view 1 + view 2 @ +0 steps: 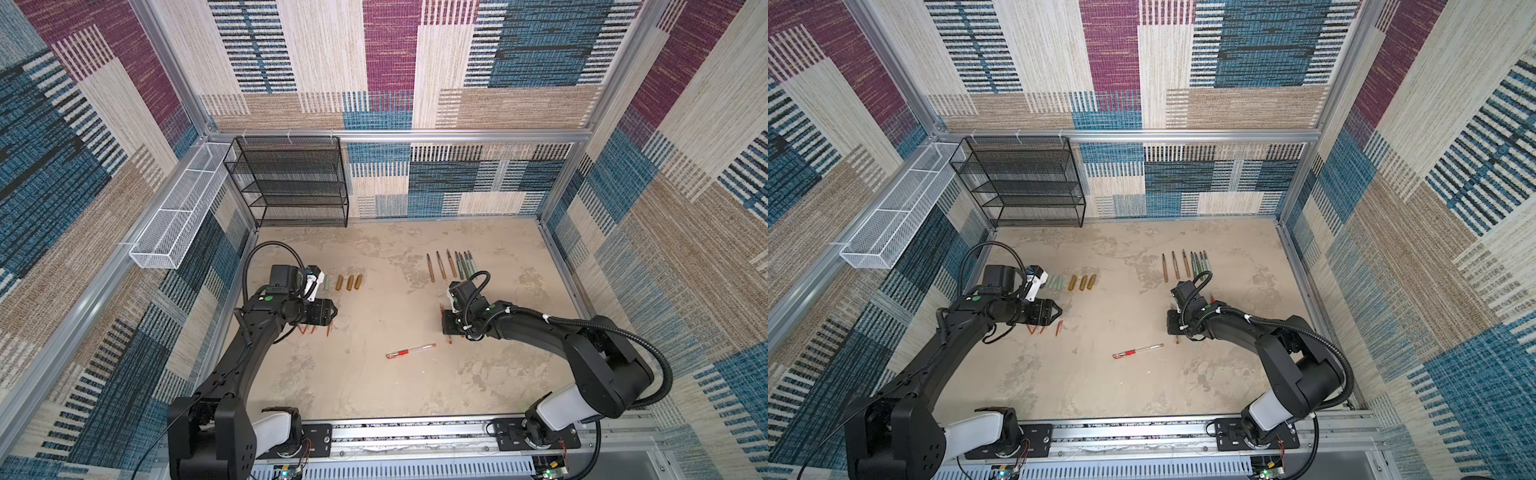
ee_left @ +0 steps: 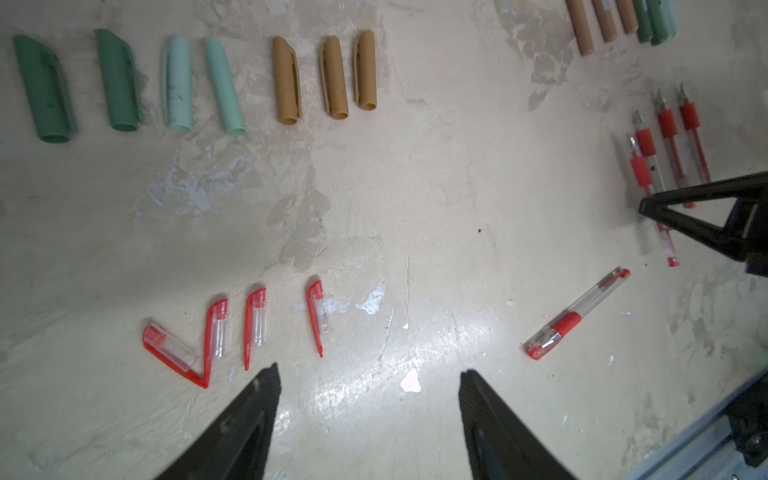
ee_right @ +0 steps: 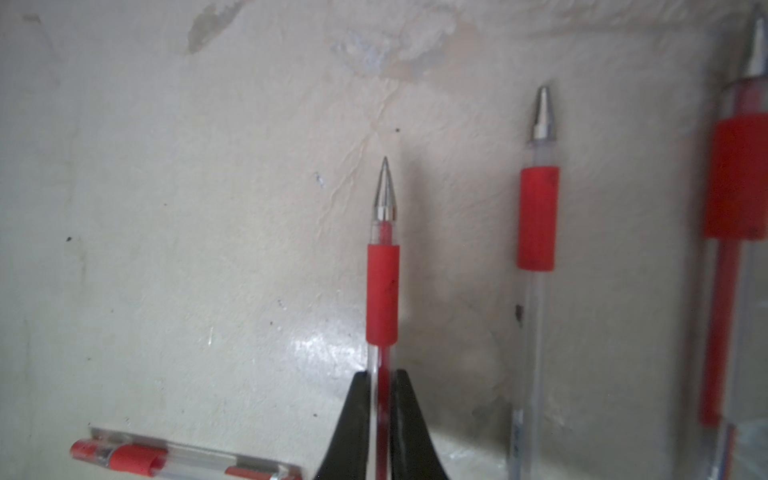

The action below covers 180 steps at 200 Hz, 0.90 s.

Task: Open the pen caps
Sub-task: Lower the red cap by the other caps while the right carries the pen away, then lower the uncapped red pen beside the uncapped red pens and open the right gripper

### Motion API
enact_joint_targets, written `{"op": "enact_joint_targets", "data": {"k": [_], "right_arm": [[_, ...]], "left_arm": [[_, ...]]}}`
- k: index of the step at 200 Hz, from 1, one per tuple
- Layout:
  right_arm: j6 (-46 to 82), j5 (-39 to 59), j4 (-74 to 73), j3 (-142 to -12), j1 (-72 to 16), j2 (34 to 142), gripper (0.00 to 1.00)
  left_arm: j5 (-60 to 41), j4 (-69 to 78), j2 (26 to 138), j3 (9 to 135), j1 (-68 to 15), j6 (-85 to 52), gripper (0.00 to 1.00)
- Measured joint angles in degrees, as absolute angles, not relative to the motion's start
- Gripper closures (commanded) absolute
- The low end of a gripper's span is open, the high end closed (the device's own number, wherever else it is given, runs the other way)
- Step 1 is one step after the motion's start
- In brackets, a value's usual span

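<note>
**Tools.** The left gripper (image 2: 369,370) has its jaws wide apart with nothing between them. It is well above the table (image 2: 415,187), just beside the red caps (image 2: 255,320). The right gripper (image 3: 382,374) is closed on the barrel of a bare red pen (image 3: 383,291), just beside the other bare red pens (image 3: 538,216). Whether the held pen rests on the table cannot be told.

**Progress.** Eleven caps lie off:
- four red caps in a row by the left gripper
- four green caps (image 2: 118,83) and three gold caps (image 2: 286,79) in one line beyond them

The gold and green bodies (image 1: 451,266) lie in a row on the right. One capped pen (image 1: 410,350) lies front-middle with its cap on. By this count, one cap is left.

**Clearance.** The capped pen lies alone, between the arms and well apart from both rows, with bare table all round it. The front rail (image 1: 415,432) is its nearest edge. The rack (image 1: 291,183) stands in the back left corner, well apart from the work. Two red caps touch at their clip ends, so a low pass there could scatter them.
</note>
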<state>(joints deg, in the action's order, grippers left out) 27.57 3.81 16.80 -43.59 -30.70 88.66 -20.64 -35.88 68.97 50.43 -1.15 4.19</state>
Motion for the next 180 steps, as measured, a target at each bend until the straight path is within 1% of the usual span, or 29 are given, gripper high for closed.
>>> {"op": "enact_joint_targets", "data": {"k": [22,49,66,126,151,180], "right_arm": [[27.57,2.74,17.76,-44.64,-30.35,90.0,0.93],[27.57,2.28,18.26,-46.24,-30.24,91.26,0.86],[27.53,1.48,18.98,-46.96,-30.13,91.77,0.82],[26.61,-0.16,21.39,-48.25,-30.04,92.01,0.77],[26.46,-0.14,22.92,-49.1,-30.04,90.98,0.71],[26.37,0.05,23.75,-49.87,-30.04,87.35,0.63]], "left_arm": [[-21.85,-34.41,66.98,49.39,0.86,3.73,0.23],[-23.09,-33.26,66.24,49.28,1.34,3.29,0.2],[-23.33,-33.1,66.17,49.32,1.39,3.11,0.19],[-24.16,-32.6,65.36,49.74,1.48,3.14,0.19],[-24.32,-32.45,65.01,49.71,1.5,3.14,0.19],[-24.32,-32.38,64.6,49.71,1.5,3.14,0.19]]}}
